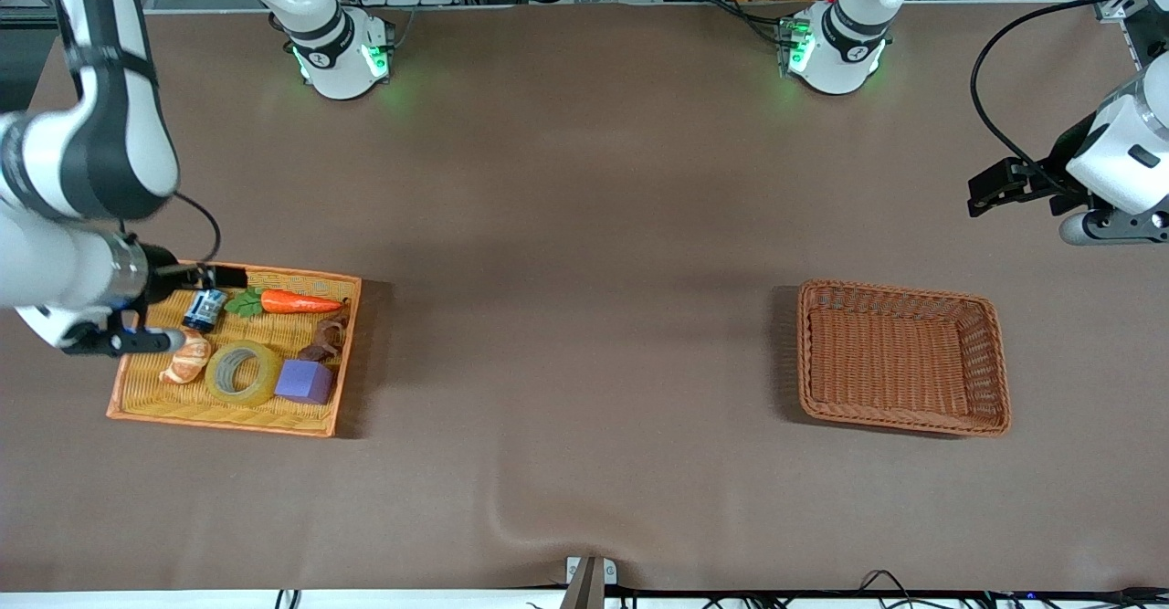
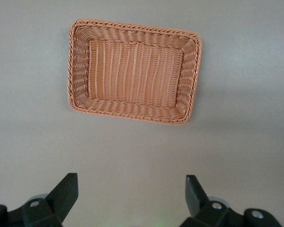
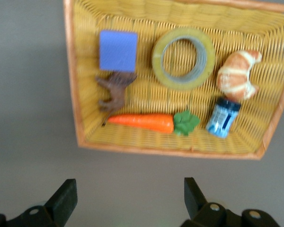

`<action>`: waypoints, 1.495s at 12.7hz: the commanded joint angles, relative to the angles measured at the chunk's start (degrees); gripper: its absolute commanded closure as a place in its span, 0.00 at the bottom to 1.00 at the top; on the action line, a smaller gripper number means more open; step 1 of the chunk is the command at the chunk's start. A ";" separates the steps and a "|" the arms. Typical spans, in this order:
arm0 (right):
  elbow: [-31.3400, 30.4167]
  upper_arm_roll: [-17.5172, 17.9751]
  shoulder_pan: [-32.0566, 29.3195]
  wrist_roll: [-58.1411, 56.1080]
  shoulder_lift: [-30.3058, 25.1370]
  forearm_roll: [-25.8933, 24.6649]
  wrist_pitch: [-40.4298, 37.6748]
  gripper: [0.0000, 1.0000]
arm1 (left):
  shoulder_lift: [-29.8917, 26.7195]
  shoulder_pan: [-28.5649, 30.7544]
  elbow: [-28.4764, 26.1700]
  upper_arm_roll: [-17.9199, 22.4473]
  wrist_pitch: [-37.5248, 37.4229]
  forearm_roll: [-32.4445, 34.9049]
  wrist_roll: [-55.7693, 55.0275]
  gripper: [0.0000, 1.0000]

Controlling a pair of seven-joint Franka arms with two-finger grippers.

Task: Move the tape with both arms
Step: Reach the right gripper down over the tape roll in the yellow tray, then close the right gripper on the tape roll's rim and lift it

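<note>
- The table (image 1: 584, 225) has a brown cover with a small wrinkle near its front-camera edge.
- A yellow tray (image 1: 137, 396) sits on it toward the right arm's end.
- A brown basket (image 1: 813, 353) sits toward the left arm's end, well apart from the tray.

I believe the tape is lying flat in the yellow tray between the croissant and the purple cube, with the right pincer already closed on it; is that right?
Not quite: the right pincer is open and empty, up over the table beside the yellow tray, as the right wrist view shows. The tape does lie flat between the croissant and the purple cube.
</note>
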 commanded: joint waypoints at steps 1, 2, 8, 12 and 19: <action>5.06 0.16 -3.75 -2.22 7.09 -2.97 3.89 0.00 | -0.03 0.06 0.80 -0.55 -0.26 0.60 -1.07 0.00; 5.06 0.16 -5.52 -3.98 9.63 -2.89 8.53 0.00 | -0.21 -0.03 0.98 -0.63 -0.26 0.69 -0.98 0.00; 4.89 0.16 -10.02 -9.36 19.75 -2.10 30.91 0.00 | -0.29 -0.12 1.16 -1.07 -0.26 0.95 -1.15 0.00; 1.56 0.33 -9.40 -5.94 20.02 -1.13 28.98 0.00 | -0.91 -0.03 1.51 -1.16 -0.61 1.04 -1.07 0.00; -0.30 0.33 -10.19 -8.04 19.85 -1.22 24.14 1.00 | -0.91 -0.12 1.42 -1.25 -0.35 0.78 -1.07 0.00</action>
